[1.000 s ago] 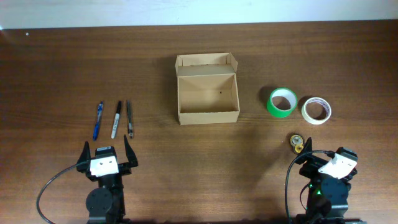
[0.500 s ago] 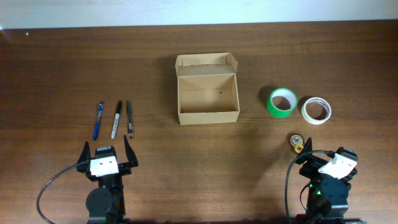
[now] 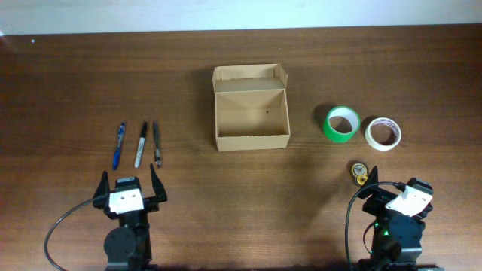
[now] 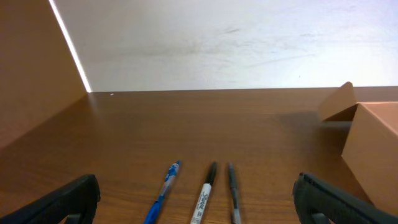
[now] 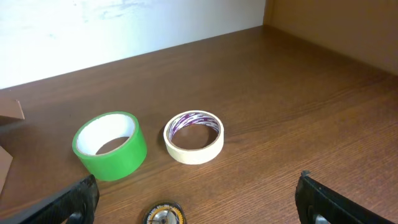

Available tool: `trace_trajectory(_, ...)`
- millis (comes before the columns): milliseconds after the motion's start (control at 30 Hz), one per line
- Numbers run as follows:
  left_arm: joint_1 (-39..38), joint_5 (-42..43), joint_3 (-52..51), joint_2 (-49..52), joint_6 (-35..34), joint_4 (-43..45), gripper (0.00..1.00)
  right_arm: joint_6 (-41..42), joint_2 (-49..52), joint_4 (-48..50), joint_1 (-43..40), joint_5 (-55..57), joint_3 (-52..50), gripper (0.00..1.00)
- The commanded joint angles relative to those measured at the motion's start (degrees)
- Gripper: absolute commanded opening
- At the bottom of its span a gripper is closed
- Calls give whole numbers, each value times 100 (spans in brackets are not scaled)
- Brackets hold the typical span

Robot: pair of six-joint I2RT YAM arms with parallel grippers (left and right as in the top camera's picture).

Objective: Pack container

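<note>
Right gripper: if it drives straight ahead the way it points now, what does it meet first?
Probably the far table top or the back wall, passing above the small round yellow-and-black item just ahead of the right gripper, slightly left of centre between its open jaws. Past it the whitish tape roll lies nearest the line.

Pens and tape on a brown wooden table (image 3: 75, 83).
Left: blue pen (image 3: 119, 145), black marker (image 3: 141, 144) and dark pen (image 3: 157, 144) lie side by side. Right: green tape roll (image 3: 342, 123) beside cream tape roll (image 3: 383, 134), with a small round object (image 3: 361, 174) nearer.
</note>
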Motion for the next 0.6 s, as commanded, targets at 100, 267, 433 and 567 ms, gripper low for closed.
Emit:
trace_trajectory(100,4,1364,2,125,-72,-168,100,461,-48,256,-39,-407,-57,99)
trace_trajectory(267,4,1445,7,686,-684,-168,100,614,-48,302,-39,-1539,-57,99)
trace_trajectory(433,4,1558,7,1486,-953,-151,100,811,-35,208,-39,-3355,-57,99)
trace_trajectory(567,4,2369,195,1875,-1005,-337,100,1217,-31,240,-39,-3766,-66,99)
